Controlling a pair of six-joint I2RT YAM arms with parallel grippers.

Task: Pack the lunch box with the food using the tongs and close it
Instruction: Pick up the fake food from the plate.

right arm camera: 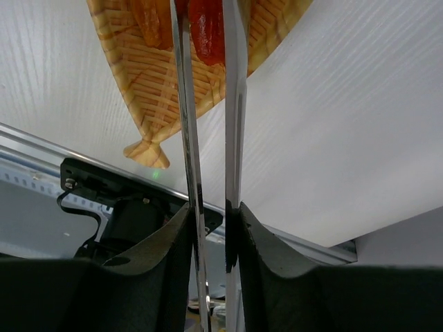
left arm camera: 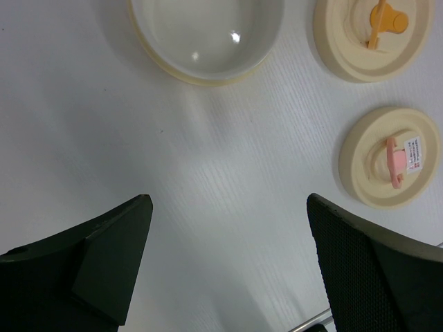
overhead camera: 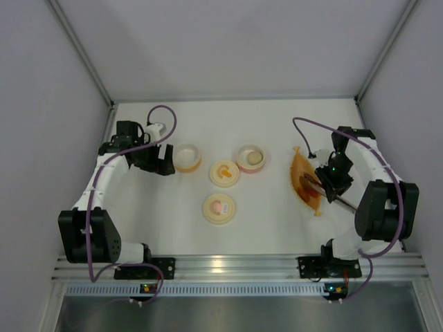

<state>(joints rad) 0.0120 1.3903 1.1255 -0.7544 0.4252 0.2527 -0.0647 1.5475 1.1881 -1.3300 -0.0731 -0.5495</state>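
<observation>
My right gripper is shut on the slim metal tongs, one finger pressed against each arm. The arms run forward almost parallel, and a red-orange sausage sits between their tips over the orange boat-shaped tray. From above, the right gripper and tongs lie across the tray. A pink-rimmed lunch box bowl holds a cream-white ball. My left gripper stands open and empty beside a yellow-rimmed bowl, which is empty.
Two cream lids lie mid-table, one with an orange knob and one with a pink knob. The metal rail runs along the near edge. Another orange piece lies in the tray.
</observation>
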